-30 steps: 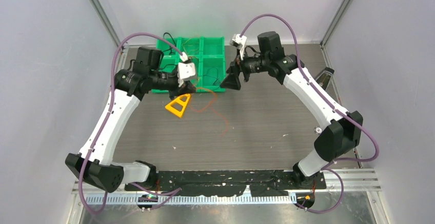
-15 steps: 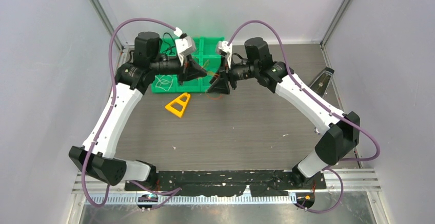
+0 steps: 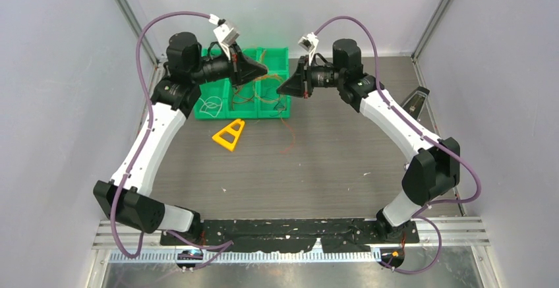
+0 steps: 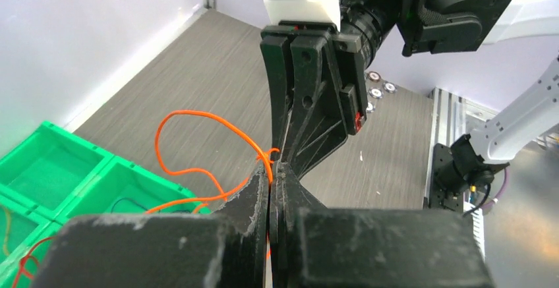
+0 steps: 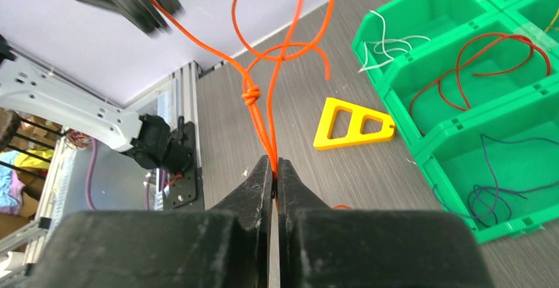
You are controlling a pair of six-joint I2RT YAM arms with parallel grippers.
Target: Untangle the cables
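Left gripper (image 4: pixel 271 172) and right gripper (image 5: pixel 273 166) both clenched on the orange cable (image 5: pixel 251 95) — knot between them — above the green bins (image 3: pixel 275 55).

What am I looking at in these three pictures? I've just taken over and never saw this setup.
These are two robot arms bolted at the near edge of a table. The wide picture comes from a fixed camera overhead: left arm on the left, right arm on the right. The other two come from a camera on each wrist, looking along that arm's own jaws. Both pairs of jaws are shut on one orange cable, held up above the table; it has a knot just beyond the right jaws. On the table lie a yellow triangular frame and a green compartment tray holding a white cable, a red cable and purple cables.
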